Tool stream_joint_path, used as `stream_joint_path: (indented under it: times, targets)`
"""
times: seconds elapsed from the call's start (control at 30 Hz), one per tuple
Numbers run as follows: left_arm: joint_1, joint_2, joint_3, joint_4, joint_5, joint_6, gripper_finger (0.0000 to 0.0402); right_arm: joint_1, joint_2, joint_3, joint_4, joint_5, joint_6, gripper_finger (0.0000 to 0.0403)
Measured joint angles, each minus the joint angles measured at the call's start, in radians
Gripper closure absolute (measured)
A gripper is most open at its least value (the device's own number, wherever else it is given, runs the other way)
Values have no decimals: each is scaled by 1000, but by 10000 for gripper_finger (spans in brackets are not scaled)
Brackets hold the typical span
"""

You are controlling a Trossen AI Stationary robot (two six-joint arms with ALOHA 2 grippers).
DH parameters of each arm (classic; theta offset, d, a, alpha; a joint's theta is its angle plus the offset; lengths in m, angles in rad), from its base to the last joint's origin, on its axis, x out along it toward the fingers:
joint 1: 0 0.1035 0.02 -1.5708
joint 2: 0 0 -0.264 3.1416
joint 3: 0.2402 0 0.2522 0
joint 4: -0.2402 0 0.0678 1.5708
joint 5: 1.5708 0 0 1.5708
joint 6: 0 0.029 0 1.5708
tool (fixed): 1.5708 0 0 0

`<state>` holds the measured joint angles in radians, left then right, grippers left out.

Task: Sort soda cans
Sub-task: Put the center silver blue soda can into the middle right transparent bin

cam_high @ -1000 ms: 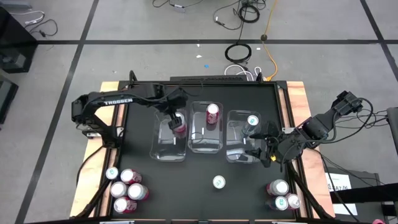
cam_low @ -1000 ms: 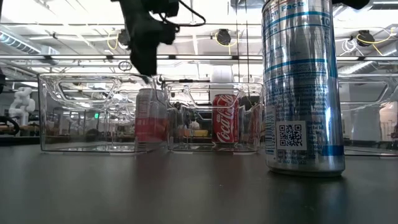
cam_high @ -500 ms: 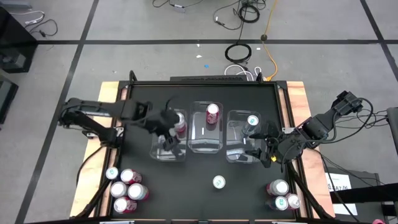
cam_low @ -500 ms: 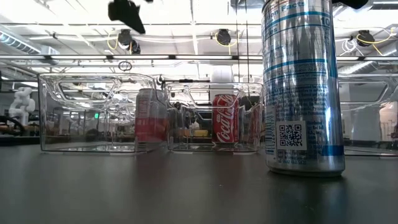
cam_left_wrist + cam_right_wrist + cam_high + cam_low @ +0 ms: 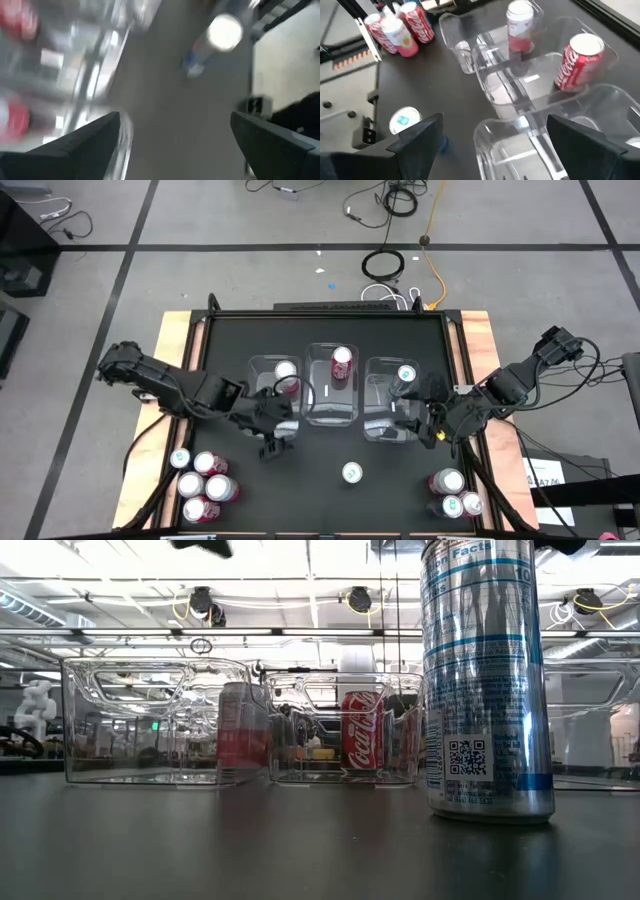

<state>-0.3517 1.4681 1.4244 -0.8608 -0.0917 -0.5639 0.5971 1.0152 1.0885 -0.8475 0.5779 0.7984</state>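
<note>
On the black worktop (image 5: 330, 455), three clear bins stand side by side: the left bin (image 5: 271, 402) holds a pink can (image 5: 286, 374), the middle bin (image 5: 331, 405) a red can (image 5: 342, 363), the right bin (image 5: 391, 412) a teal-topped can (image 5: 405, 376). The left tool (image 5: 274, 442), fingers wide and empty, hangs just beyond the left bin's near edge. The right tool (image 5: 413, 418), also wide and empty, sits over the right bin. A lone can (image 5: 352, 472) stands near centre; a cluster of cans (image 5: 201, 482) near left, another group (image 5: 453, 492) near right.
</note>
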Motion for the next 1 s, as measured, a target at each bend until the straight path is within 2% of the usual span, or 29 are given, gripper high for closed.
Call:
stream_joint_path:
  times: [0.17,0.3,0.5,0.63,1.0]
  targets:
    - [-42,0,-76,243,-22,157,15,5,70,0,106,-36,-87,53]
    - [-68,-2,-187,364,-21,153,15,17,198,0,172,-103,-150,53]
    - [-72,0,-352,574,-21,152,15,20,349,0,248,-174,-157,53]
    - [-71,0,-414,625,-20,151,15,20,414,0,340,-216,-162,53]
    - [-72,0,-418,608,8,186,15,20,540,0,505,-248,-190,53]
